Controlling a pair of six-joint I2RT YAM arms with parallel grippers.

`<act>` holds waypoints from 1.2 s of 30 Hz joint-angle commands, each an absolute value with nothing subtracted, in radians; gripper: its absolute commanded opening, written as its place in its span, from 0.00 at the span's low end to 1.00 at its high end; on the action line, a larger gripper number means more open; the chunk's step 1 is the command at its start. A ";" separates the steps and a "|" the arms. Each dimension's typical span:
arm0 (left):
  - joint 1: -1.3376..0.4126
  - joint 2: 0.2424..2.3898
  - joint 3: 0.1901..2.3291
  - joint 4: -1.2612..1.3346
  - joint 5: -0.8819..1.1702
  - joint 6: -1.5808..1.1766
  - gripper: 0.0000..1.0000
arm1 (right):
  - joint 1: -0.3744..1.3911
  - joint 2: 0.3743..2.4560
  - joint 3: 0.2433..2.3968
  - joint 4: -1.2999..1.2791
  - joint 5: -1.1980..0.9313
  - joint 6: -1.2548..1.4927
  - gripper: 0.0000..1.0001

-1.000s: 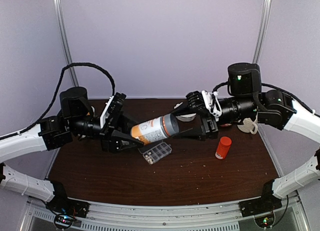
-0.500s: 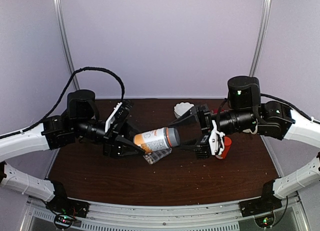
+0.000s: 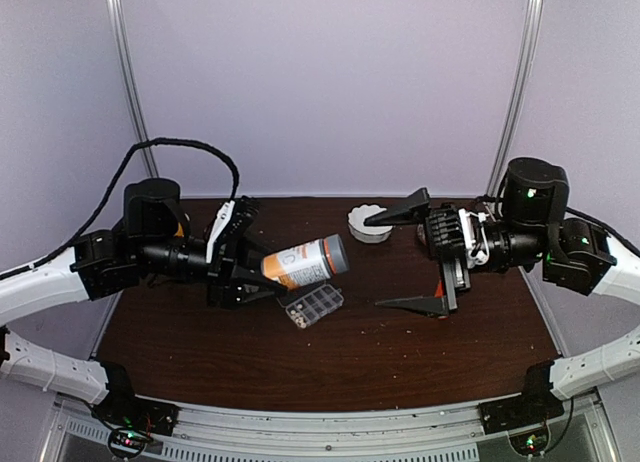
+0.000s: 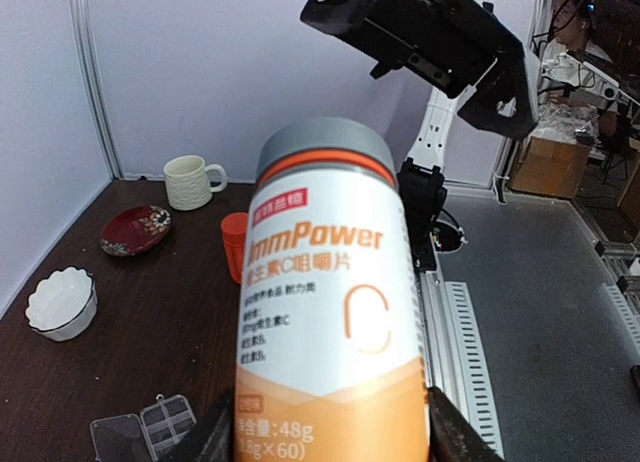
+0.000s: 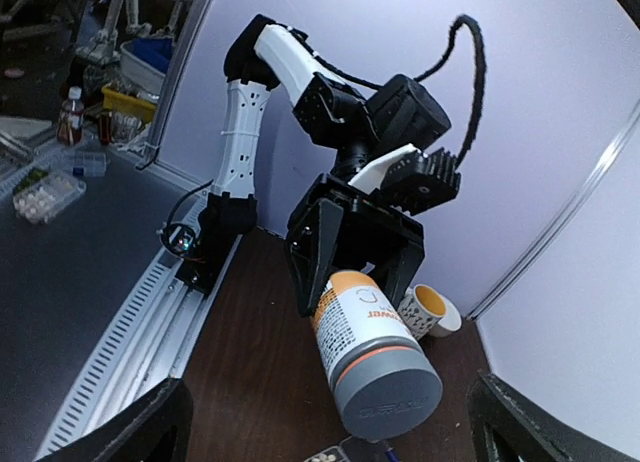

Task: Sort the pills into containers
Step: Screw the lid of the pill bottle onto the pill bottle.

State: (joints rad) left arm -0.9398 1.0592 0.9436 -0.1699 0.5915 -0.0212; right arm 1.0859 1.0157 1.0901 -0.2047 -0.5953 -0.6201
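Observation:
My left gripper point(image 3: 262, 272) is shut on the base of a white-and-orange bottle point(image 3: 303, 262) with a grey cap and holds it on a slant above the table. The bottle fills the left wrist view point(image 4: 330, 282) between my fingers. The clear pill organizer box point(image 3: 313, 305) lies open just below the bottle; it also shows in the left wrist view point(image 4: 140, 427). A few whitish pills point(image 3: 297, 316) sit in one end compartment. My right gripper point(image 3: 402, 259) is wide open and empty, to the right of the cap and apart from it. In the right wrist view the capped bottle point(image 5: 375, 347) faces me.
A white scalloped bowl point(image 3: 370, 223) stands at the back centre. A small red bottle point(image 4: 234, 244), a red dish point(image 4: 135, 229) and a cream mug point(image 4: 190, 180) are on the right side. A patterned cup point(image 5: 430, 307) stands behind the left arm. Pale specks dot the table.
My right gripper has drawn back to the right, away from the bottle's cap, and turned, opening wide. The left gripper has tipped the bottle's cap end up slightly.

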 commanded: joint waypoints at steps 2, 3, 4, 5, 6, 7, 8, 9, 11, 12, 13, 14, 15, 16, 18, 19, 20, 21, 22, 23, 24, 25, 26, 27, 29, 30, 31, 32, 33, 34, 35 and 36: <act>-0.939 1.015 0.961 -0.102 0.531 0.038 0.11 | 1.081 1.057 1.198 -0.282 -0.499 -0.126 1.00; -0.939 1.012 0.957 -0.093 0.521 0.038 0.11 | 1.080 1.077 1.239 -0.314 -0.500 -0.092 1.00; -0.939 1.003 0.951 -0.081 0.514 0.038 0.12 | 1.081 1.100 1.279 -0.382 -0.497 -0.066 1.00; -0.939 0.998 0.947 -0.069 0.513 0.040 0.12 | 1.079 1.118 1.309 -0.395 -0.448 -0.025 1.00; -0.940 0.991 0.941 -0.059 0.511 0.040 0.12 | 1.074 1.131 1.322 -0.388 -0.390 0.049 1.00; -0.939 0.986 0.937 -0.049 0.510 0.041 0.12 | 1.067 1.137 1.312 -0.361 -0.370 0.114 1.00; -0.940 0.981 0.933 -0.041 0.509 0.042 0.12 | 1.059 1.141 1.301 -0.333 -0.370 0.150 1.00; -0.939 0.977 0.931 -0.037 0.505 0.044 0.12 | 1.056 1.145 1.298 -0.315 -0.384 0.182 1.00; -0.940 0.973 0.931 -0.040 0.489 0.043 0.12 | 1.056 1.158 1.305 -0.299 -0.408 0.238 1.00; -0.939 0.971 0.932 -0.043 0.479 0.043 0.12 | 1.055 1.168 1.317 -0.307 -0.414 0.260 1.00; -0.940 0.969 0.933 -0.043 0.475 0.042 0.11 | 1.055 1.179 1.334 -0.324 -0.424 0.271 1.00; -0.940 0.966 0.930 -0.040 0.474 0.042 0.11 | 1.055 1.190 1.350 -0.341 -0.444 0.275 1.00; -0.939 0.963 0.928 -0.033 0.478 0.041 0.11 | 1.055 1.199 1.361 -0.352 -0.476 0.276 1.00; -0.938 0.959 0.926 -0.028 0.480 0.040 0.11 | 1.055 1.213 1.374 -0.364 -0.515 0.276 1.00; -0.939 0.954 0.925 -0.026 0.478 0.044 0.08 | 1.056 1.230 1.395 -0.400 -0.531 0.276 1.00; -0.940 0.951 0.925 -0.027 0.479 0.049 0.07 | 1.055 1.236 1.402 -0.416 -0.522 0.277 1.00; -0.940 0.950 0.924 -0.028 0.481 0.051 0.06 | 1.055 1.241 1.410 -0.430 -0.509 0.276 1.00; -0.938 0.949 0.921 -0.025 0.485 0.054 0.05 | 1.056 1.246 1.412 -0.436 -0.501 0.279 1.00; -0.939 0.948 0.918 -0.022 0.488 0.056 0.04 | 1.055 1.251 1.416 -0.439 -0.497 0.286 1.00; -0.939 0.947 0.915 -0.017 0.493 0.057 0.04 | 1.056 1.258 1.421 -0.442 -0.495 0.293 1.00; -0.940 0.948 0.912 -0.013 0.499 0.056 0.04 | 1.055 1.266 1.428 -0.441 -0.500 0.300 0.99; -0.940 0.950 0.910 -0.010 0.503 0.057 0.03 | 1.055 1.275 1.433 -0.436 -0.510 0.309 0.98; -0.940 0.951 0.910 -0.008 0.507 0.057 0.02 | 1.055 1.284 1.441 -0.438 -0.511 0.320 0.97; -0.939 0.954 0.910 -0.008 0.512 0.056 0.01 | 1.055 1.294 1.452 -0.441 -0.506 0.333 0.95; -0.940 0.960 0.912 -0.008 0.522 0.056 0.00 | 1.053 1.315 1.470 -0.446 -0.505 0.359 0.90; -0.940 0.961 0.913 -0.008 0.527 0.055 0.00 | 1.050 1.328 1.481 -0.446 -0.511 0.371 0.88; -0.940 0.963 0.914 -0.008 0.528 0.055 0.00 | 1.048 1.339 1.490 -0.449 -0.520 0.381 0.87; -0.940 0.966 0.916 -0.008 0.530 0.053 0.00 | 1.048 1.349 1.498 -0.450 -0.530 0.386 0.85; -0.940 0.967 0.917 -0.008 0.531 0.052 0.00 | 1.047 1.359 1.503 -0.446 -0.541 0.393 0.82; -0.940 0.969 0.918 -0.008 0.534 0.051 0.00 | 1.046 1.364 1.505 -0.441 -0.550 0.400 0.80; -0.940 0.969 0.919 -0.008 0.538 0.051 0.00 | 1.045 1.368 1.506 -0.433 -0.561 0.407 0.77; -0.940 0.969 0.919 -0.008 0.541 0.052 0.00 | 1.043 1.371 1.507 -0.419 -0.574 0.415 0.74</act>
State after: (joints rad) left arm -0.9398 0.9691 0.9123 -0.0769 0.5129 0.0402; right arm 1.0527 1.3621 1.4738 -0.4389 -0.5182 0.3664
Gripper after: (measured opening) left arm 0.531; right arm 0.777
